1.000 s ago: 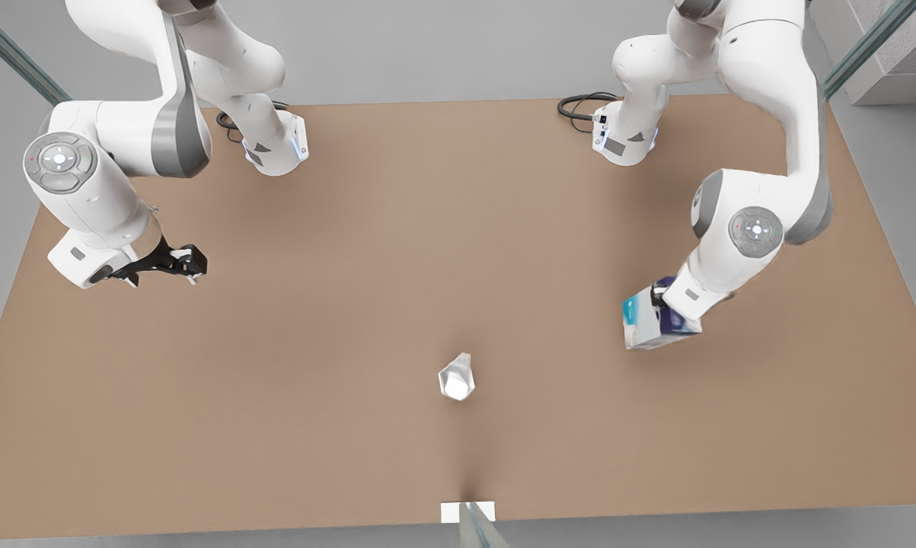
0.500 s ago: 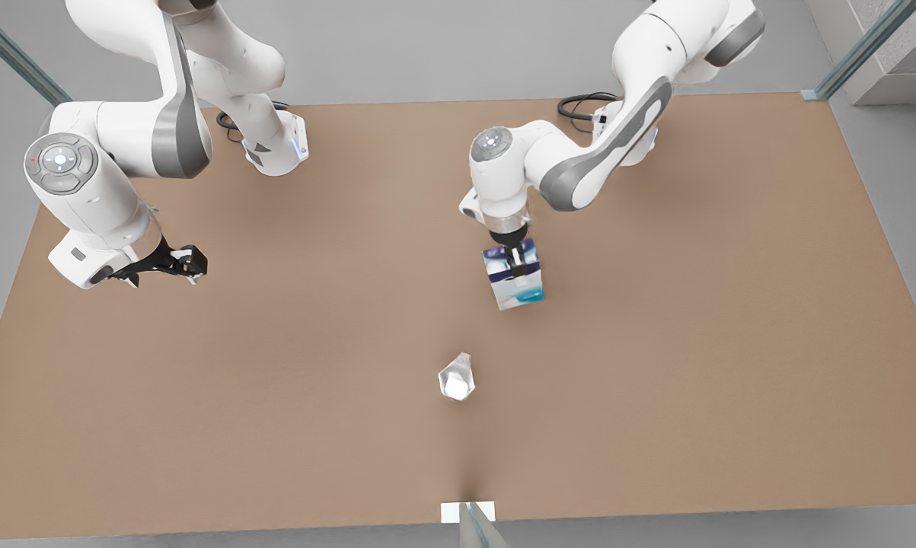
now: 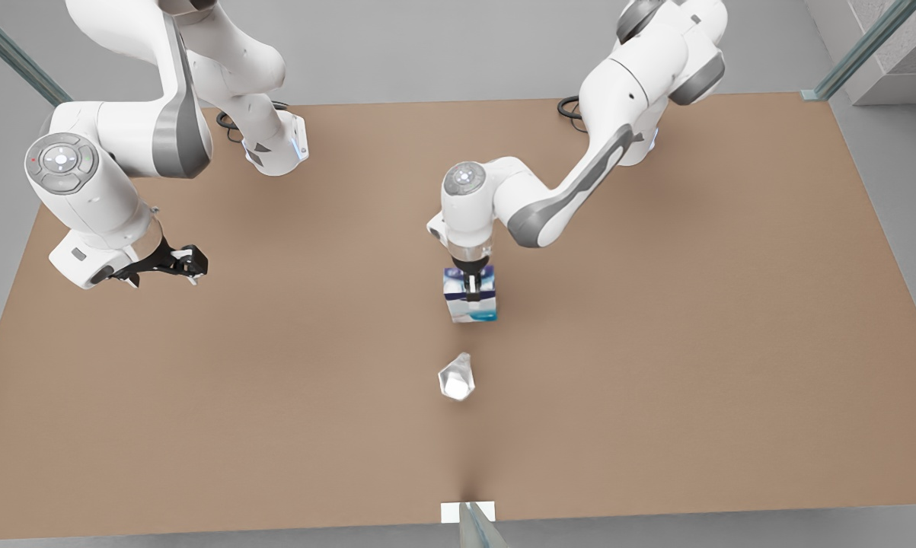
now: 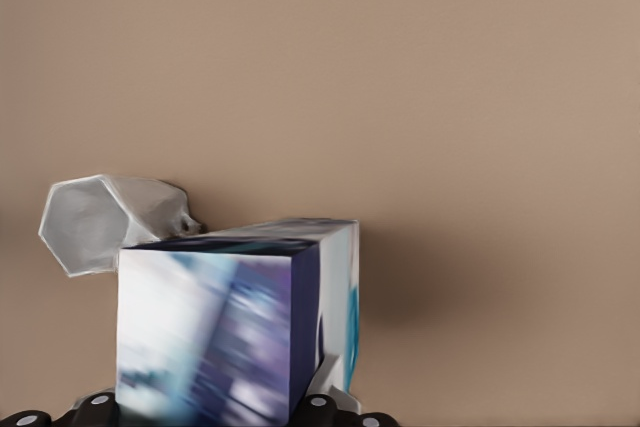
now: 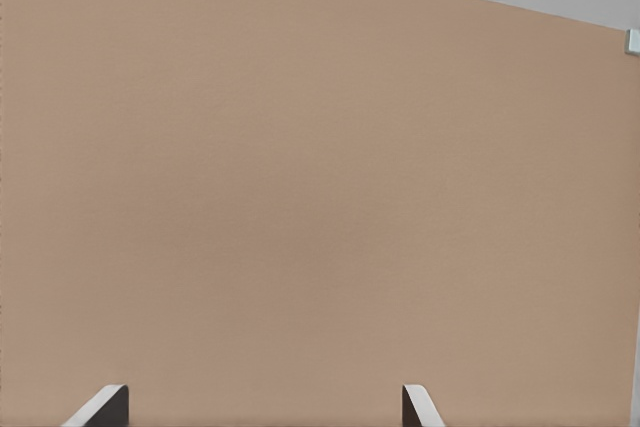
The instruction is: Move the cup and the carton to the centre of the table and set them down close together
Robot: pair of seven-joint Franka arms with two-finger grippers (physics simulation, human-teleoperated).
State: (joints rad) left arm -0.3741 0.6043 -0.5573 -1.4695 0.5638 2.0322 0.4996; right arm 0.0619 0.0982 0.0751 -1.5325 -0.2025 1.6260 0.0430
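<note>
Left tool (image 3: pixel 471 290) was clamped on the carton (image 3: pixel 470 303) near the surface (image 3: pixel 655 380) centre, not yet released; cup (image 3: pixel 456 377) near, unmoved; right tool (image 3: pixel 187 261) waited, fingers apart.

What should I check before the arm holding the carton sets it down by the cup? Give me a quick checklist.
1. Left gripper grips the carton: ok.
2. Carton near table centre: ok.
3. Cup close to carton: ok, apart, a short gap.
4. Cup upright: not ok, it lies tipped.
5. Carton resting on table: cannot tell.
6. Right gripper waits at the front view's left, fingers open: ok.
</note>
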